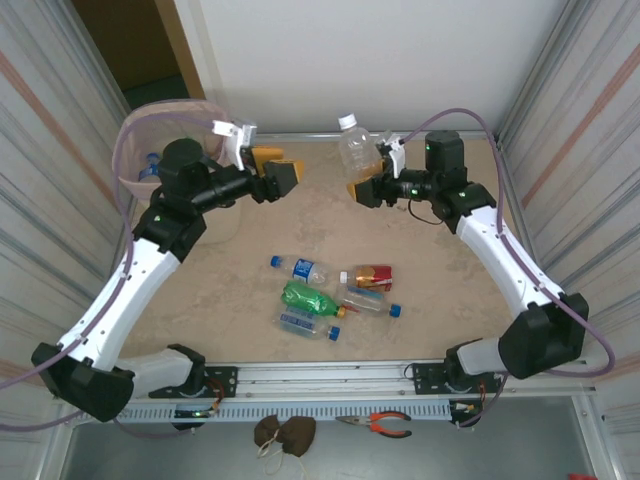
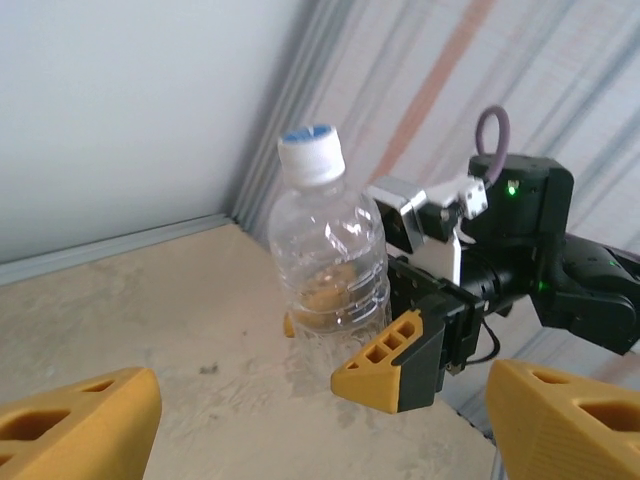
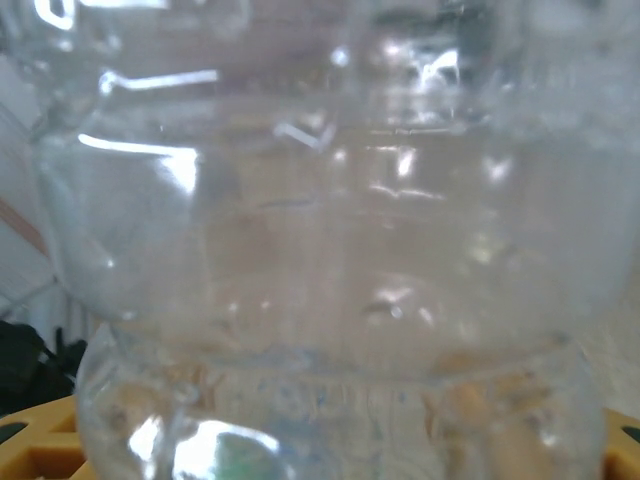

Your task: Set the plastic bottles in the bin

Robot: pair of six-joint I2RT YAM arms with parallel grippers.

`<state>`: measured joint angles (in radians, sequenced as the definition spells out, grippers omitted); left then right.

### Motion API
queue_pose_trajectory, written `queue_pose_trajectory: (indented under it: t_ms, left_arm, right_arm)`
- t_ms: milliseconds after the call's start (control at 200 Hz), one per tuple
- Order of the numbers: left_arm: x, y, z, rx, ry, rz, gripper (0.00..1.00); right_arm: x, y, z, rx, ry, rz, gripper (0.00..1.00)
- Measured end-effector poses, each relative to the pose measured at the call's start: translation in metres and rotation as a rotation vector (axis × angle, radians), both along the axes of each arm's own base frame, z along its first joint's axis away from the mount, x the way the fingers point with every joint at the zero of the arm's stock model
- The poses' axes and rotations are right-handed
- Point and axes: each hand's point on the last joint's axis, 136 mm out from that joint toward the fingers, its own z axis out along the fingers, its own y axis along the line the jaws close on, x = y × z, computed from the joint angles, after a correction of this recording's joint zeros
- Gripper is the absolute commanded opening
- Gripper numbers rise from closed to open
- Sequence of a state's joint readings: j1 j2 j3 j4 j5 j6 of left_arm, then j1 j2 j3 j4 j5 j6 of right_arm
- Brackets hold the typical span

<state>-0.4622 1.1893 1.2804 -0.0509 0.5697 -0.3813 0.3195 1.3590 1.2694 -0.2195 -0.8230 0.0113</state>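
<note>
Clear bottle sat right against the right-wrist lens, ribbed lower body blurred, yellow fingers just showing at 6 o'clock. From the top view it was held upright, white cap up, at approx 12 o'clock above the table. Right gripper was clamped on its lower part, one finger each side. The base hung well off the table. Left gripper faced it from the bottle's 9 o'clock, jaws spread wide w/ nothing btwn them and a gap to the bottle. Bin was at 10 o'clock behind the left arm, w/ one bottle inside showing blue. Loose bottles, five or so incl. a green one, lay mid-table toward 6 o'clock.

Looked like a handover, since the bin was on the left arm's side. To do it well:
- Keep the bottle upright & steady.
- Bring the left jaws round the body above the right fingers, centred, not on the cap.
- Close before the right lets go; thin plastic prob. squashes & slips.
- Pull the right arm back toward 3 o'clock before swinging binward.
</note>
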Motion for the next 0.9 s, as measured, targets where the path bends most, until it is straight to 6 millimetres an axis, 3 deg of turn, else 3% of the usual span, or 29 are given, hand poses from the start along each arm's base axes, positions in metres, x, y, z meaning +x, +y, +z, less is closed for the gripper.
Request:
queue_pose_trajectory:
  t_ms: [185, 346, 696, 902]
  left_arm:
    - [-0.016, -0.047, 0.003, 0.002, -0.067, -0.136, 0.87]
    - [-0.023, -0.071, 0.009, -0.009, -0.118, -0.193, 0.89]
    - [-0.032, -0.095, 0.031, -0.072, -0.209, -0.261, 0.8]
    - [-0.035, -0.105, 0.038, -0.092, -0.23, -0.293, 0.72]
  right_arm:
    - [-0.024, 0.009, 0.034, 0.108, -0.027, 0.061, 0.59]
    - [-0.043, 0.015, 0.053, 0.159, -0.048, 0.126, 0.6]
    - [-0.073, 0.025, 0.073, 0.203, -0.089, 0.226, 0.61]
    - [-0.08, 0.029, 0.078, 0.214, -0.106, 0.26, 0.61]
